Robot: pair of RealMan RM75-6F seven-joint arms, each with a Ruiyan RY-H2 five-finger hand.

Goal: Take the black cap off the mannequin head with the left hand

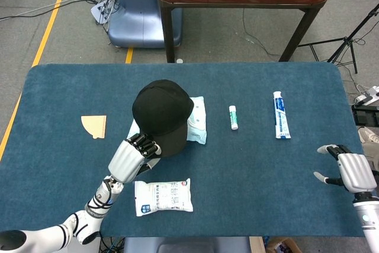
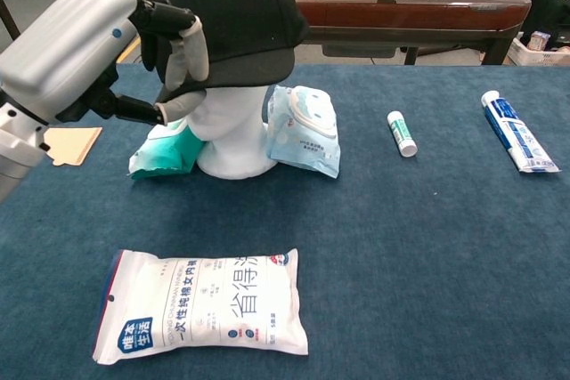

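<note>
The black cap (image 2: pixel 233 20) sits on the white mannequin head (image 2: pixel 230 135), tilted with its brim raised. The left hand (image 2: pixel 85 46) grips the brim, fingers (image 2: pixel 186 52) clenched over it. A white underwear pack (image 2: pixel 203 305) lies nearer on the blue bench (image 2: pixel 427 246). The right hand (image 1: pixel 350 172) rests apart, fingers spread, holding nothing.

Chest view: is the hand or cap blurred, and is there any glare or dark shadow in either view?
Chest view: left hand and cap look sharp, though the black cap shows little surface detail. Head view: lighting is even and soft, table without glare, only a faint shadow by the cap; right hand sits near the frame edge.
</note>
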